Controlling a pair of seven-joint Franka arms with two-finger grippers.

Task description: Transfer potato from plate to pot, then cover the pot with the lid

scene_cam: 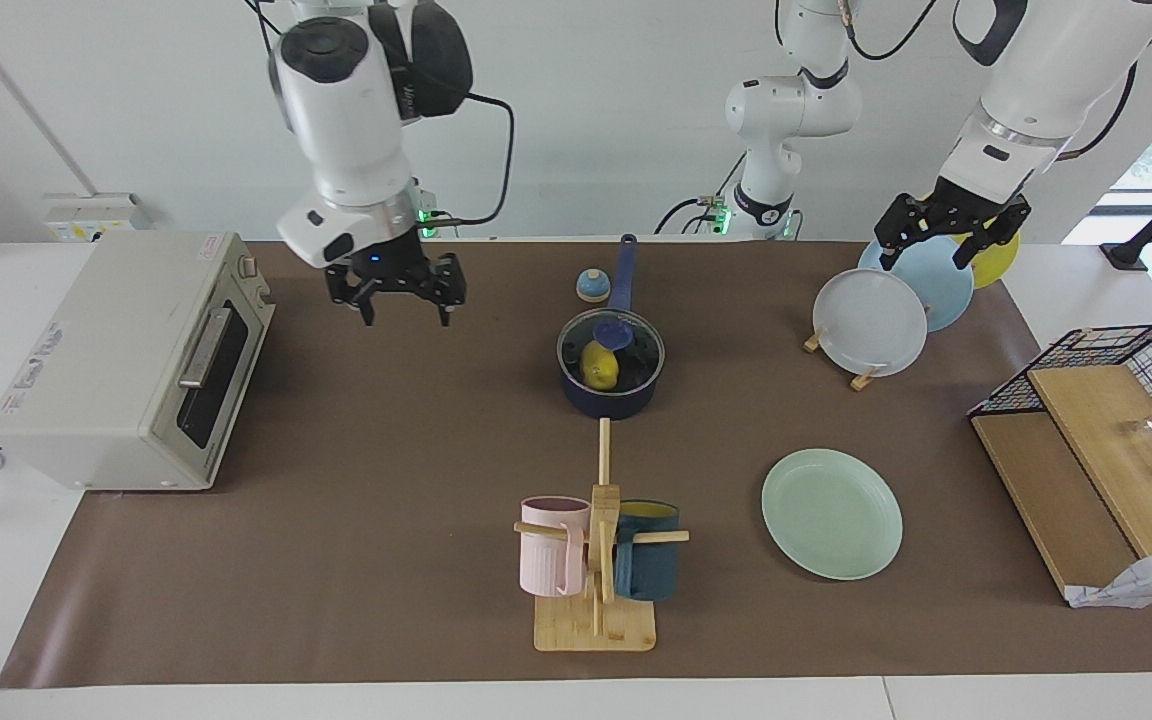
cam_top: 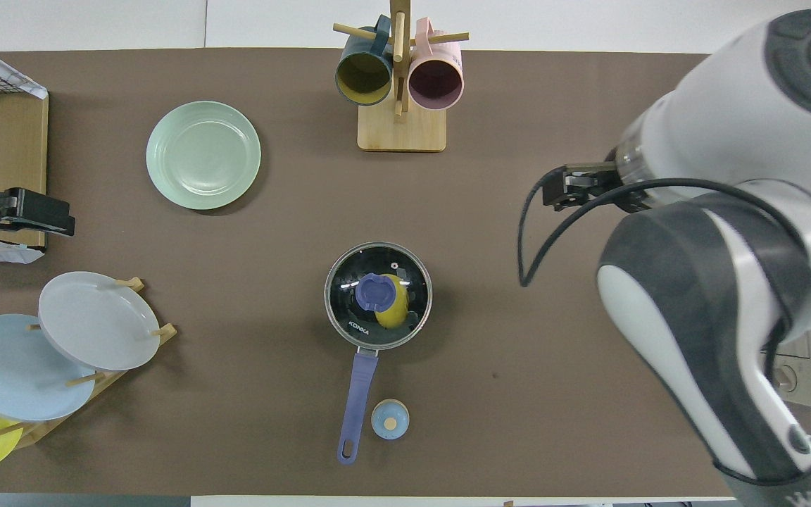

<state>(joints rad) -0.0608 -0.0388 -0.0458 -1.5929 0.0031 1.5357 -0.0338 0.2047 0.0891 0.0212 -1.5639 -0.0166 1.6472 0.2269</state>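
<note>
The dark blue pot point(scene_cam: 608, 402) stands mid-table, its handle point(cam_top: 360, 380) pointing toward the robots. The glass lid point(scene_cam: 638, 343) with a blue knob sits on the pot and also shows in the overhead view point(cam_top: 349, 282). The yellow potato point(scene_cam: 599, 367) lies inside the pot under the lid and shows through the glass point(cam_top: 395, 313). The mint-green plate point(scene_cam: 831, 513) is bare, farther from the robots and toward the left arm's end. My right gripper point(scene_cam: 398, 305) is open and empty, raised over the mat between the oven and the pot. My left gripper point(scene_cam: 936, 250) is open and empty, raised near the plate rack.
A toaster oven point(scene_cam: 126, 360) stands at the right arm's end. A mug rack point(scene_cam: 596, 560) with a pink and a teal mug stands farther from the robots than the pot. A small bell point(scene_cam: 592, 286) sits beside the pot handle. A plate rack point(scene_cam: 871, 320) and a wire basket point(scene_cam: 1126, 360) are at the left arm's end.
</note>
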